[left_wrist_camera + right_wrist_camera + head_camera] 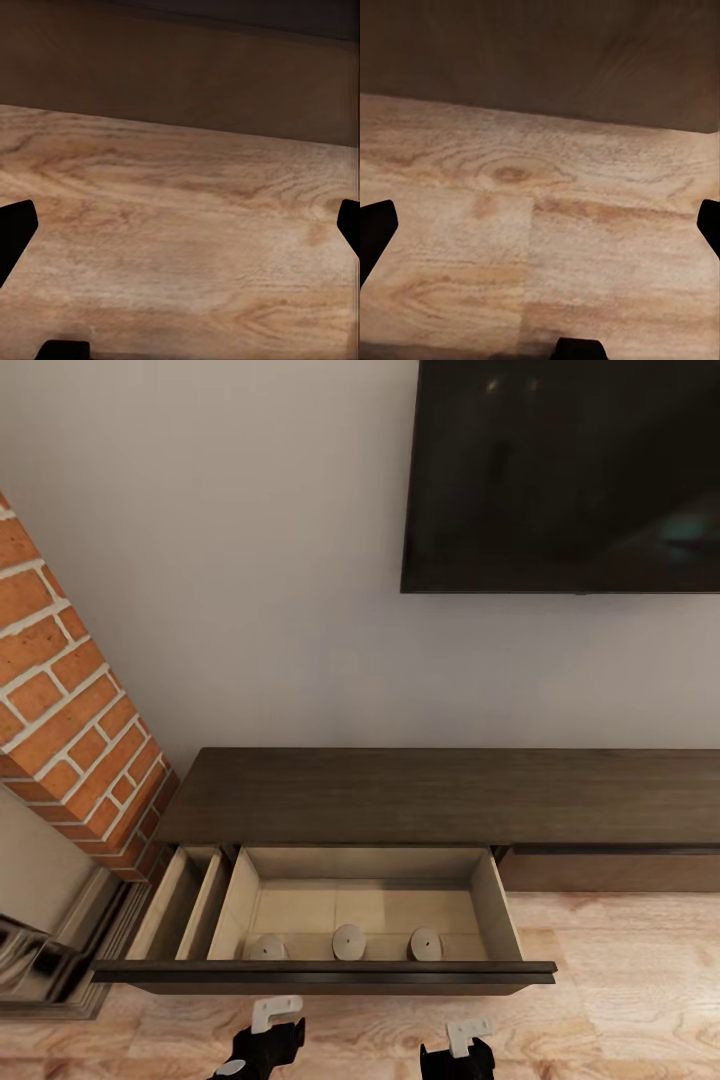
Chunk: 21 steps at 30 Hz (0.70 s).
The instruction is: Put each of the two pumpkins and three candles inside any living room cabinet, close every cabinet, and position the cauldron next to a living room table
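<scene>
Three candles [347,941] lying in a row along the front edge of the open drawer [495,905] of the dark wood-grain cabinet [430,795]: small, stubby, grey-olive, pale ends up. Still to do: pumpkins, drawer closure, cauldron placement. Left gripper [180,225] and right gripper [540,225] spread wide, empty, above the wood floor [620,960].

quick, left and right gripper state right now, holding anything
Left gripper: open, empty, over the wood floor.
Right gripper: open, empty, over the same floor.
</scene>
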Tool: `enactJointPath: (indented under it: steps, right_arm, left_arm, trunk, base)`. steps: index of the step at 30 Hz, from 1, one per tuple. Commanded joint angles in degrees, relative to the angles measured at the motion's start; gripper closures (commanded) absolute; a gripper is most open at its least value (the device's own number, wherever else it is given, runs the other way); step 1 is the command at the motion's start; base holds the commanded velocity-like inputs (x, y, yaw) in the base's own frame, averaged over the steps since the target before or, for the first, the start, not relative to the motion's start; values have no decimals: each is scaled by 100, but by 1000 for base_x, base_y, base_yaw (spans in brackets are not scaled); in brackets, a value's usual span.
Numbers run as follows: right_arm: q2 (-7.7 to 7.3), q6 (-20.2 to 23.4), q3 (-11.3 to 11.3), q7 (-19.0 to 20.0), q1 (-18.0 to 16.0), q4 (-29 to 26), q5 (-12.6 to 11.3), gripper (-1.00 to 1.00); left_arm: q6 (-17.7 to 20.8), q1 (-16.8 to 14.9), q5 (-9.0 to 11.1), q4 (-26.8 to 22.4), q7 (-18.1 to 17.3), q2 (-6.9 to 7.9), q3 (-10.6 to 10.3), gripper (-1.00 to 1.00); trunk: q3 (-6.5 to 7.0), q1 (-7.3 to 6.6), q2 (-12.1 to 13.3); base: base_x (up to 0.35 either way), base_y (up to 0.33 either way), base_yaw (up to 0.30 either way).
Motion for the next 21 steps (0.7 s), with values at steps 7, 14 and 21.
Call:
enactJointPath:
  steps: [7, 14, 21]
  right_arm:
    - [0, 0, -1, 4, -112, -23, -7, -100]
    - [0, 0, -1, 6, -173, -25, -7, -100]
    - [5, -9, -4, 7, -218, -33, -7, -100]
  left_arm:
    - [-5, 0, 0, -14, 0, -3, -2, -100]
    - [-6, 0, 0, -16, 0, -3, -2, -100]
    - [-6, 0, 0, -24, 0, -4, -2, -100]
  trunk:
    - [0, 0, 0]
    - [0, 0, 0]
    - [0, 0, 0]
  base:
    - [0, 0, 0]
    - [0, 0, 0]
    - [0, 0, 0]
